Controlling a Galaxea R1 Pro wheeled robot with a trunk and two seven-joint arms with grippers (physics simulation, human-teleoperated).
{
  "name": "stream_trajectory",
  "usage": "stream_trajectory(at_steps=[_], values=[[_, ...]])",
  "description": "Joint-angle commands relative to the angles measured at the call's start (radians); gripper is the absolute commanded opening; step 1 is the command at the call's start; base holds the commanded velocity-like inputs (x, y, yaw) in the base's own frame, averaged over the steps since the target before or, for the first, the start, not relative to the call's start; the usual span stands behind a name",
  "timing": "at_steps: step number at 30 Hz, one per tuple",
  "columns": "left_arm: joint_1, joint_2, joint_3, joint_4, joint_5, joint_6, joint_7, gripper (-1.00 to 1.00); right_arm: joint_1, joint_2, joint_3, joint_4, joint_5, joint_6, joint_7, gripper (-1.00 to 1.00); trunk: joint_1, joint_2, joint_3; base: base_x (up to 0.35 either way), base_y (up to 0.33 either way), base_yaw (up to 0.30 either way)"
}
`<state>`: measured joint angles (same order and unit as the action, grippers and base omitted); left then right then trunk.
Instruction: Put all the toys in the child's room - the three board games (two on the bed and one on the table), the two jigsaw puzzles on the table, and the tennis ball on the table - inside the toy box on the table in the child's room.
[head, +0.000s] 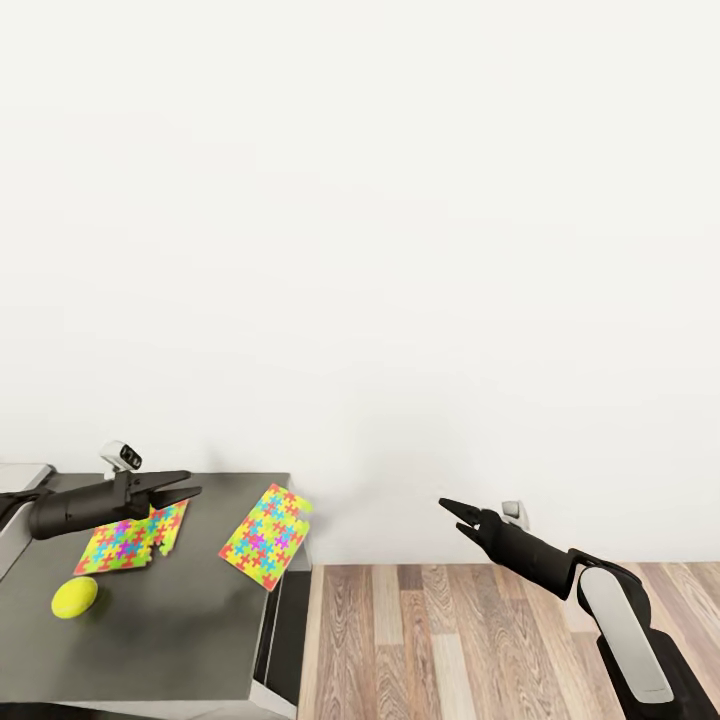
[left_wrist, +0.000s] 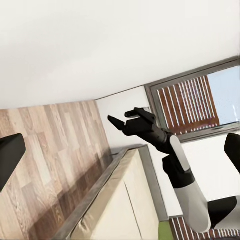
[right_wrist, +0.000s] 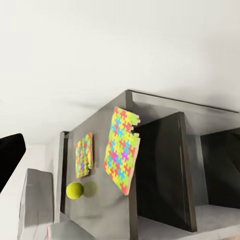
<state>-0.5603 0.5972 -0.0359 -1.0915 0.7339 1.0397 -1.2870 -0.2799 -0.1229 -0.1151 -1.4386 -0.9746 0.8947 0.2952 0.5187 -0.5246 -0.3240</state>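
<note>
Right arm: your white and black forearm fills the near corner of the head view, and the right gripper (head: 448, 508) at its end hangs over the wood plank floor (head: 450, 640), well off the desk's end, fingers spread open with nothing between them.
Left gripper: your left gripper (head: 188, 484) hovers above the dark grey desk top (head: 180, 620), its two dark fingers standing wide apart and holding nothing.
Under the left gripper: the nearer thin multicoloured jigsaw puzzle sheet (head: 132, 537) lies flat on the desk just below the fingertips, partly covered by the arm.
Beyond the fingertips: the second multicoloured puzzle sheet (head: 266, 523) lies toward the desk's end, one corner overhanging the edge, between your two grippers.
Back along the left arm: the small yellow-green tennis ball (head: 75, 598) rests on the desk beside the first sheet, on the side nearer you.
Behind the left wrist: a light grey sloped wall (head: 14, 520) at the picture's edge is probably the toy box; its inside is out of view.
Done so far: nothing can be confirmed as put away.
Left to do: both puzzles and the ball, at least; the board games cannot be checked from these views.
</note>
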Motion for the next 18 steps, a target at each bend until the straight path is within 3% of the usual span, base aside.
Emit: stream_trajectory(at_steps=[1,18], values=[[-0.001,0.001,-0.002,0.001,0.003,0.008,-0.004,1.00,-0.001,0.000,-0.002,0.000,0.006,0.005,0.007,1.00,0.000,-0.001,0.000,-0.029,0.000,0.000],[0.000,-0.003,-0.004,0.001,0.000,0.008,-0.008,1.00,-0.001,0.000,0.001,0.001,0.013,-0.027,0.007,1.00,0.000,-0.001,0.028,-0.004,0.000,0.000]])
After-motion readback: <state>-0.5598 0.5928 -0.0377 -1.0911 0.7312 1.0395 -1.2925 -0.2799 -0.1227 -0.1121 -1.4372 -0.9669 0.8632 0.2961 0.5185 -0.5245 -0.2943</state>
